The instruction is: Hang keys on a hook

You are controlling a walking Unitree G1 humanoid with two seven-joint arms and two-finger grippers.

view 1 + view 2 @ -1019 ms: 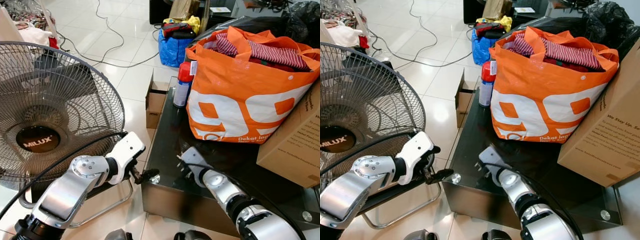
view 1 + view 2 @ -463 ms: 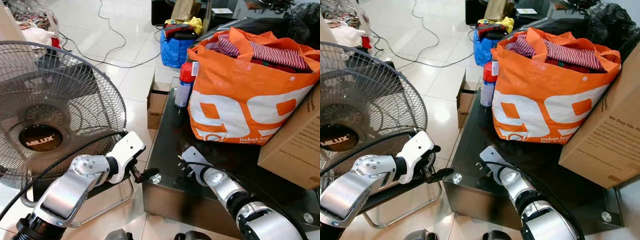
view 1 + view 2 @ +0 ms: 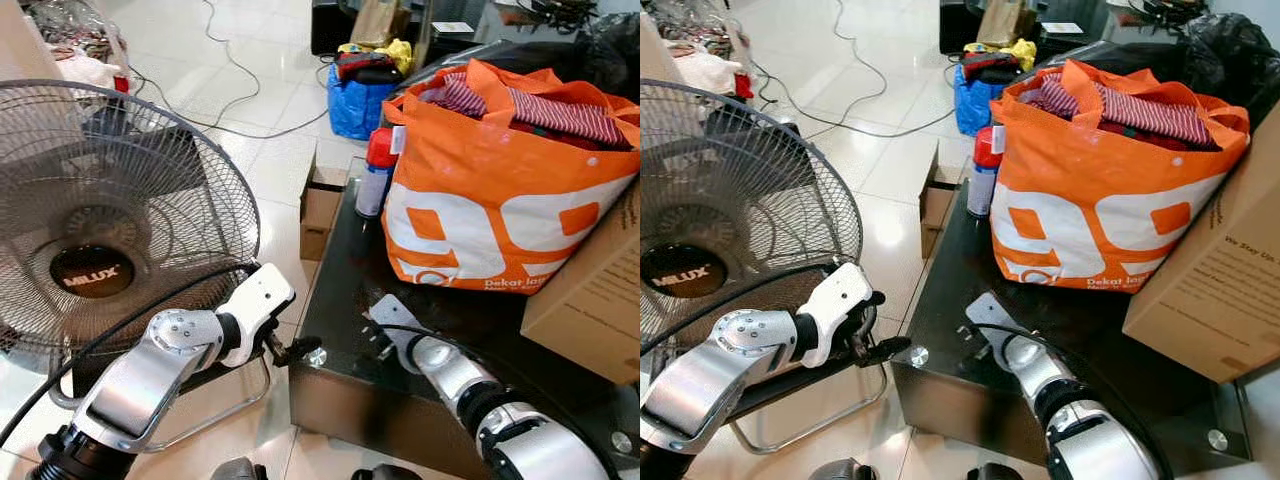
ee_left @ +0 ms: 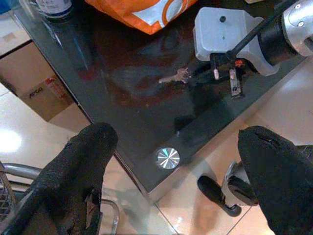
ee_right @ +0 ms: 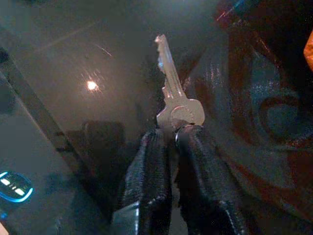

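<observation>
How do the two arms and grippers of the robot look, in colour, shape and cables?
Both arms are rounded silver metal segments with black joint bands. The left gripper has a white housing and long black fingers with a rough surface. A thin black cable runs along each arm. The right gripper has a pale grey housing and black fingers.

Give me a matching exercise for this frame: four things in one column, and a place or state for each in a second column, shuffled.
Things:
1. key
2. left tool
3. spray can
4. cardboard box

Places or states:
A. open, beside the corner of the glass table
B. upright on the table, next to the orange bag
C. pinched at its head by the right tool
D. on the table at the robot's right, beyond the orange bag

Pairs: 1-C, 2-A, 3-B, 4-D
</observation>
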